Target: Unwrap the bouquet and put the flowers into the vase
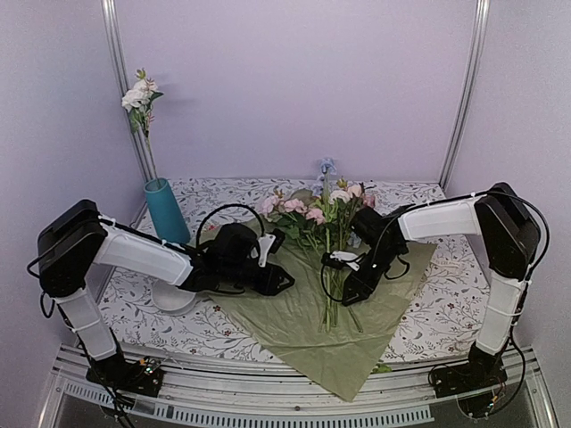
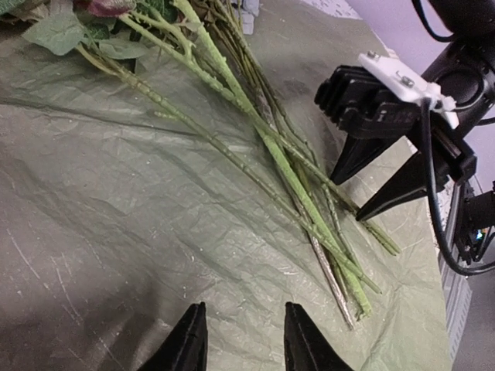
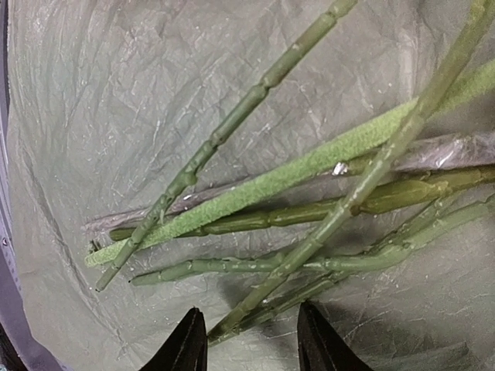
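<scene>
At the far left, the teal vase [image 1: 167, 211] is standing upright by the back corner of the table. A white-flowered sprig [image 1: 138, 94] is already rising from its mouth. Just in front of it, a white bowl [image 1: 169, 301] is lying partly hidden under the left arm.

The left gripper [image 2: 244, 344] is hovering low over the olive-green sheet [image 1: 294, 339]. Its fingers [image 2: 189, 344] are standing moderately apart with only bare paper between them, so it is holding nothing.

The sheet is lying spread flat across the middle of the table, so the unwrapping looks done. The step in hand appears to be lifting single flowers out for the vase.

The flowers [image 1: 312, 209] are lying loose on the sheet, well apart from the vase. Their pink, cream and blue heads are fanning toward the back wall. Their long green stems [image 2: 271, 154] are crossing one another and pointing toward the arms.

To the right, the right gripper [image 3: 251, 344] is reaching down at the stem ends. Its fingers [image 3: 186, 348] are about half open and are straddling two thin crossing stems without pinching them.

The next move probably calls for clamping on one stem alone, clear of the crossing neighbours. The flower would then have to travel across the table to the vase and be tipped upright over its narrow mouth.
</scene>
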